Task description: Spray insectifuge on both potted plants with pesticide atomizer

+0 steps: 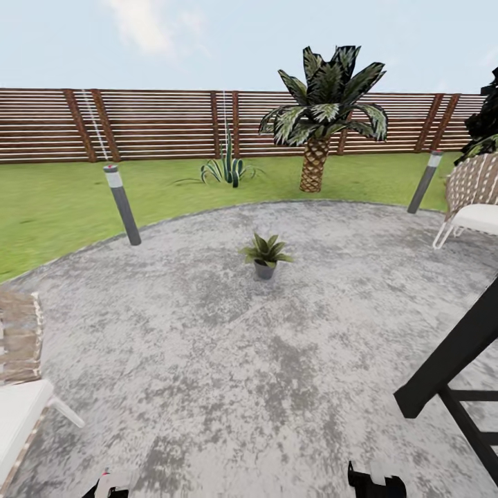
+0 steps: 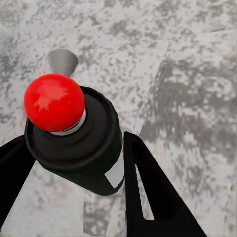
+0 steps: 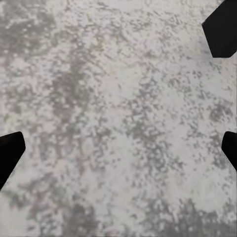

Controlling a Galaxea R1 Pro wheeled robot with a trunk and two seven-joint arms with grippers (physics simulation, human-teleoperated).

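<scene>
The pesticide atomizer (image 2: 81, 143) sits between the two black fingers (image 2: 153, 197) of the left pincer (image 2: 74, 163) in the left wrist view, left of centre in the frame. Its dark cylindrical body carries a white label patch on the side and a round red cap on top. The fingers stand close against both sides of the body, so the left pincer is closed around the atomizer. Below it lies the grey speckled patio (image 2: 187, 74).

In the head view, one potted plant (image 1: 265, 254) stands upright on the patio (image 1: 207, 360) just above the centre of the frame, a low rosette of pointed green leaves in a small grey pot. It is well apart from both arms, whose ends show at the bottom edge: the left pincer (image 1: 111, 484) at lower left, the right pincer (image 1: 375, 481) at lower right.

In the right wrist view, the dark fingertips (image 3: 222, 29) of the right pincer sit at opposite edges of the frame, spread wide, with bare patio (image 3: 118, 118) between them and nothing held.

Beyond the patio, the lawn (image 1: 55, 200) runs to a brown slatted fence (image 1: 159, 121). A palm (image 1: 325, 104) stands at upper centre-right, a spiky plant (image 1: 227, 168) left of it. Two grey bollard lamps (image 1: 122, 204) stand at the patio edge. Woven chairs (image 1: 474, 194) occupy the right and left edges, and a black frame (image 1: 456, 373) crosses the lower right.
</scene>
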